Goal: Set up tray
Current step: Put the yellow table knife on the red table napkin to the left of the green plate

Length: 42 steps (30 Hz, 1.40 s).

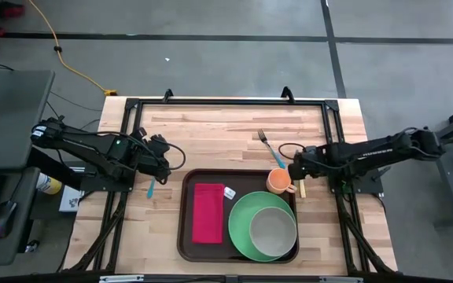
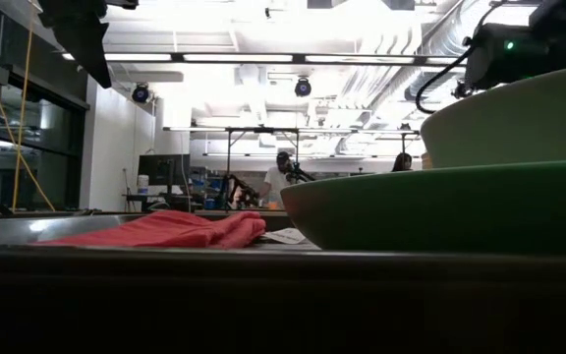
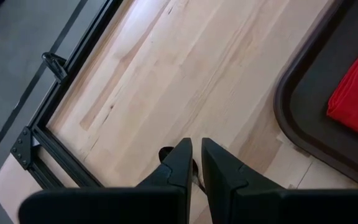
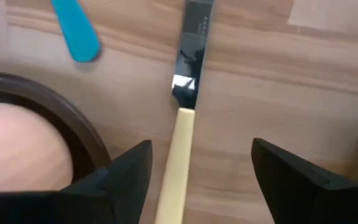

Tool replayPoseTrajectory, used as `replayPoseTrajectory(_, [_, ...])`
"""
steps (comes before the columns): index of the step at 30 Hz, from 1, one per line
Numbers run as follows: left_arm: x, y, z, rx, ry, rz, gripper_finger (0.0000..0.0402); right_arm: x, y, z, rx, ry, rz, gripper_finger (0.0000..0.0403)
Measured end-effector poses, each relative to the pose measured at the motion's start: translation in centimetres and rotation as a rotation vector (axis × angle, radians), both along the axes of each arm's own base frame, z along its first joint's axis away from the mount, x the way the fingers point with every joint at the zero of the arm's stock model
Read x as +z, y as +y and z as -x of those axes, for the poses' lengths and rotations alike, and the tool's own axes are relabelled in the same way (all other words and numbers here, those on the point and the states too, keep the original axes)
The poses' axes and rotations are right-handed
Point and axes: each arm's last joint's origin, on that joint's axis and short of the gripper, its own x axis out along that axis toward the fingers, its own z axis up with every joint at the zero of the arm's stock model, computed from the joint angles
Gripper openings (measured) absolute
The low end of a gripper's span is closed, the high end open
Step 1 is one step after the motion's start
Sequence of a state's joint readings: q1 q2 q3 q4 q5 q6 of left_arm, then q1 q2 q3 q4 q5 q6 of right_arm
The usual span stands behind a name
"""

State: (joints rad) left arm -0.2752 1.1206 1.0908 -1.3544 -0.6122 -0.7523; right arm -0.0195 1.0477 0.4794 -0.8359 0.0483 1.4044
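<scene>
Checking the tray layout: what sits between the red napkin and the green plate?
In the high view, a small white packet lies on the tray floor between the red napkin and the green plate.

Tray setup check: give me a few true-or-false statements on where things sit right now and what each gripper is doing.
1. The red napkin lies on the tray. True.
2. The green plate sits on bare table outside the tray. False: it is on the tray, with a pale bowl on it.
3. The right gripper is open, its fingers either side of a knife with a cream handle on the table. True.
4. The left gripper is spread wide over the napkin. False: its fingers are nearly together over a spoon on the wood beside the tray.
5. The fork with the blue handle is on the tray. False: it lies on the table behind the orange cup.
</scene>
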Motion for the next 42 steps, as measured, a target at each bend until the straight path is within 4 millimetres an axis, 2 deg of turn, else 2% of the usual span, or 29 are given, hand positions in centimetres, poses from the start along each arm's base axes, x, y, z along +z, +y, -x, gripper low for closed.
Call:
replayPoseTrajectory(13, [0.0, 0.0, 0.0, -0.012, 0.008, -0.005, 0.0067, -1.3, -0.9, -0.3, 0.002, -0.068, -0.079, 0.0252])
replayPoseTrajectory(22, [0.0, 0.0, 0.0, -0.011, 0.008, -0.011, 0.0067, -2.9, -0.9, -1.6, 0.019, 0.014, -0.131, 0.0252])
replayPoseTrajectory(31, [0.0, 0.0, 0.1, -0.014, 0.013, -0.012, 0.0067, -3.0, -0.9, -1.5, -0.07, 0.032, -0.13, 0.0252])
replayPoseTrajectory(42, [0.0, 0.0, 0.1, -0.017, 0.015, -0.013, 0.0067, -2.9, -0.9, -1.4, -0.092, 0.034, -0.125, 0.0252])
